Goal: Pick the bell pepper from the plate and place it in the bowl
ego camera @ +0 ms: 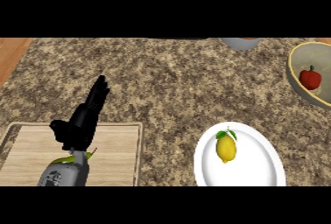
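Left hand [82, 119] open, fingers straight, bell pepper [310, 78] in bowl [292, 75] — bowl cut off at right edge

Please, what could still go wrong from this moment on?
The red bell pepper already lies in the bowl, which is cut by the view's right edge, so little can be checked there. The lemon remains on the plate. The left hand rests open above the cutting board; a sweep could shift it.
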Controlling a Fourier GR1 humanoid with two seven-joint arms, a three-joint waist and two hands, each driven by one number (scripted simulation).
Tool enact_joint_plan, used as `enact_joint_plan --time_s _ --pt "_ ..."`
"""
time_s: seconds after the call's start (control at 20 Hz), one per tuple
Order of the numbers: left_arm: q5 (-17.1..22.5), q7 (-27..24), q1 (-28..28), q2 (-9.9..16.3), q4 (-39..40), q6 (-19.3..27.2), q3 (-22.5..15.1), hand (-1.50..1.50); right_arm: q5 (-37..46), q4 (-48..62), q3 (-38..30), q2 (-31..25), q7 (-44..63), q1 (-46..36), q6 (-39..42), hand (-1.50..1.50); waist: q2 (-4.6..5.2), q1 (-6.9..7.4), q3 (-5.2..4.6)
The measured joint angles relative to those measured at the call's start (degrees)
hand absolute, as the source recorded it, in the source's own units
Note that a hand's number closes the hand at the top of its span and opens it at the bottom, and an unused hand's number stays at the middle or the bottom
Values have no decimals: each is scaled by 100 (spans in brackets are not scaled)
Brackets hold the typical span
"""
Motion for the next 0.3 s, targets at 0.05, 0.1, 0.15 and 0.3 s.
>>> enact_joint_plan --time_s 0.05,0.1,0.15,0.3 --pt "-8 -4 -26 -4 35 11 7 0 -19 -22 -2 -5 29 50 58 -150 2 -9 1" --pt "-30 -4 -45 -29 68 44 1 0 -33 -64 4 -22 38 113 125 -150 1 -26 2" --pt "-22 -21 -124 -1 146 44 55 0 -55 -109 3 -49 58 151 186 -150 3 -47 3" --pt "-55 -14 -155 -74 153 95 7 0 -96 -231 15 -80 72 310 251 -150 3 -45 8"
